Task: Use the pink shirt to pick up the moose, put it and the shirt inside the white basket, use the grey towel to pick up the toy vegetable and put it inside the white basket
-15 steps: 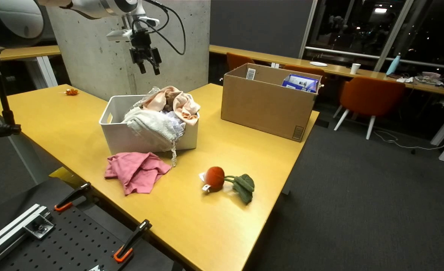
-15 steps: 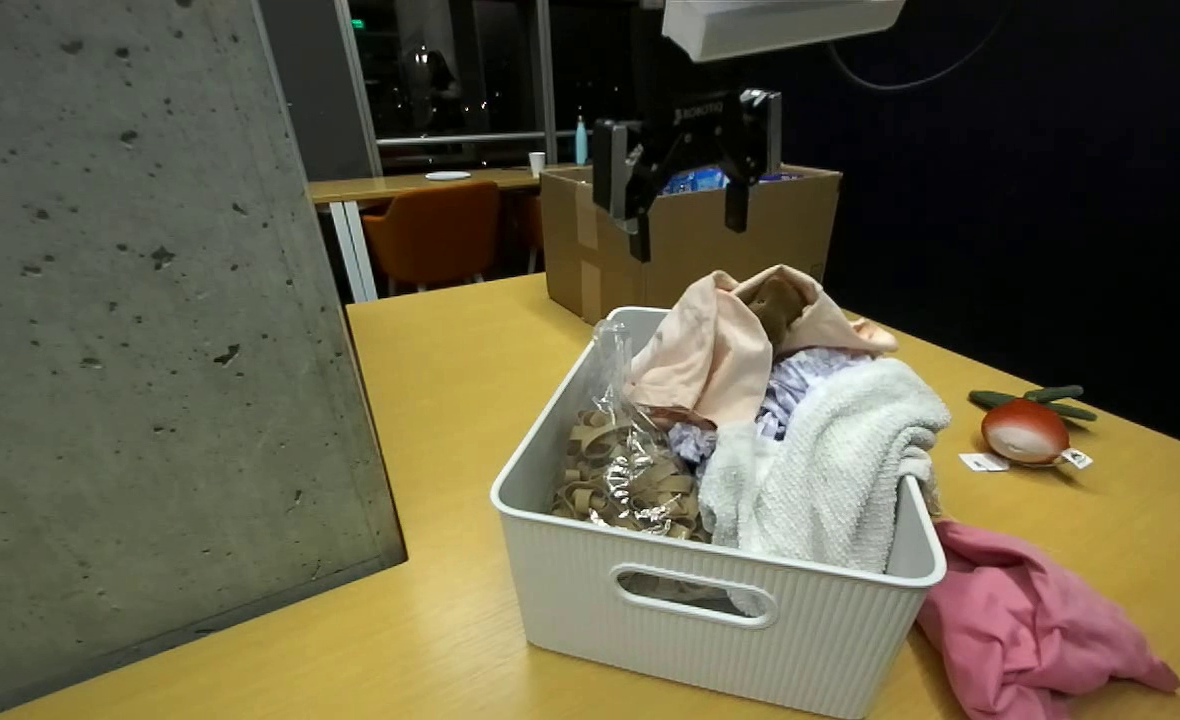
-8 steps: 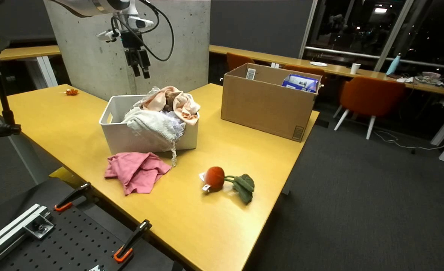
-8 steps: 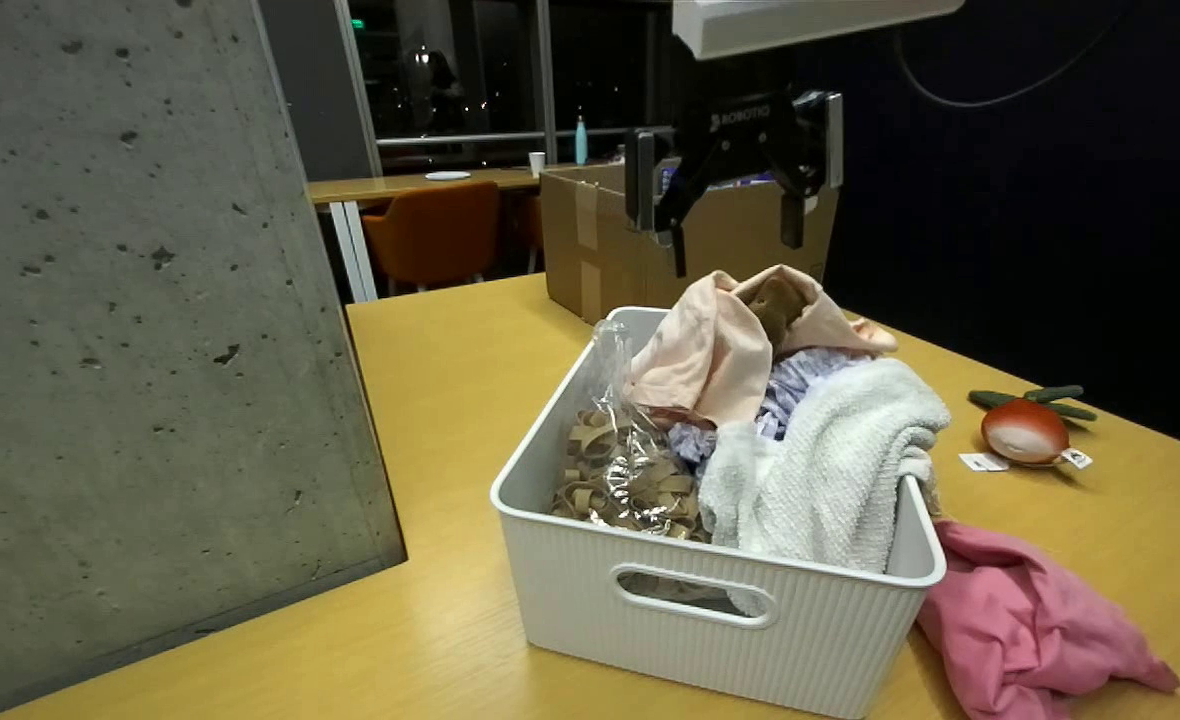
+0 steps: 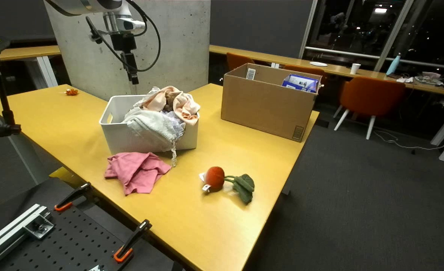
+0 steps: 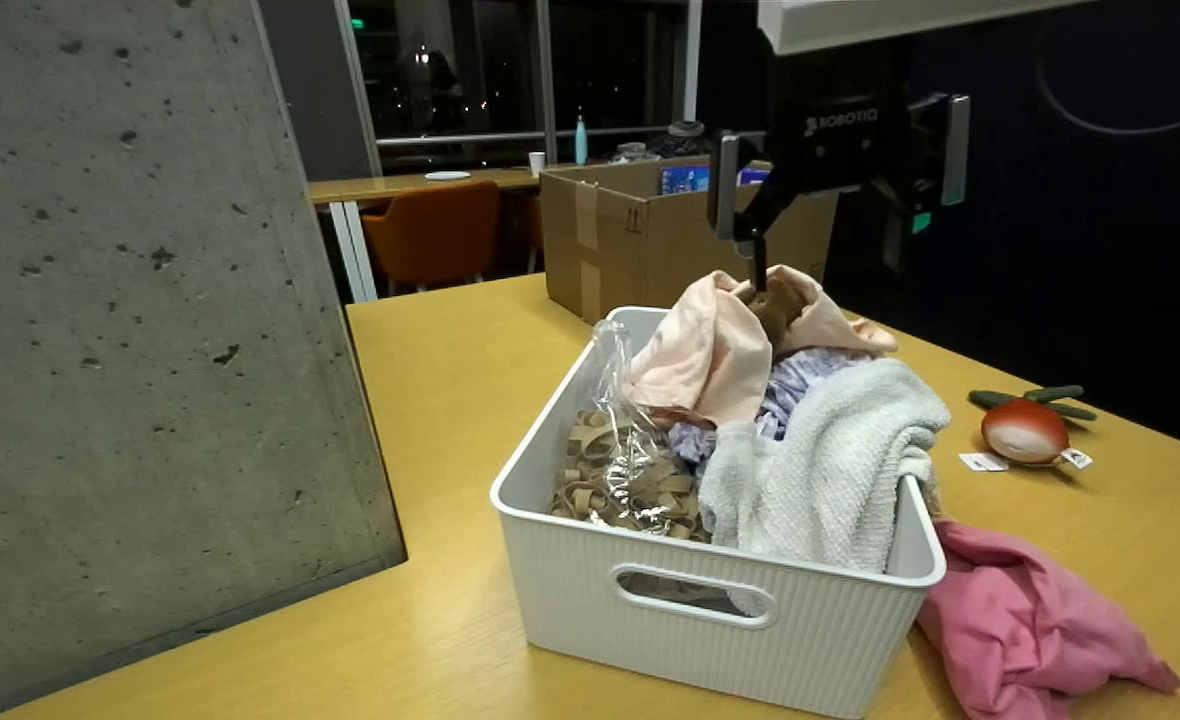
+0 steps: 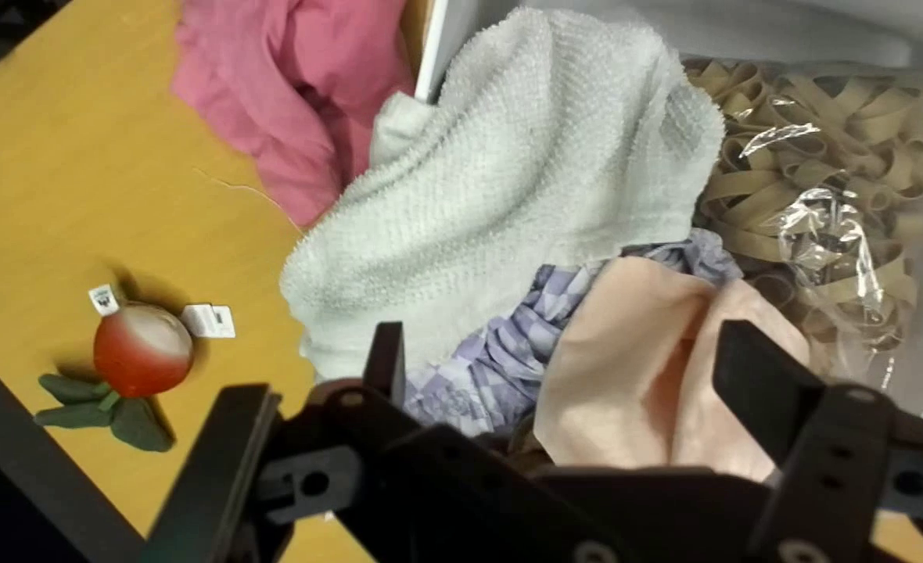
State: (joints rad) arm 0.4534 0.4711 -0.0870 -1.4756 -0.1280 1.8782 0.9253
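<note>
- since half a second back the gripper (image 6: 827, 262) has slid right in an exterior view; stuff on the counter (image 6: 450, 420) looks unmoved
- wrist view: toy vegetable (image 7: 142, 349) way left of the gripper, on the counter — grey towel (image 7: 508, 172) slung over the rim of the white basket (image 6: 720, 655) — pink shirt (image 7: 618, 375) inside, below the gripper
- moose (image 6: 778, 312) in the shirt's folds
- arm (image 5: 111, 4) comes in from top left in an exterior view, gripper pointing down, jaws wide apart
</note>
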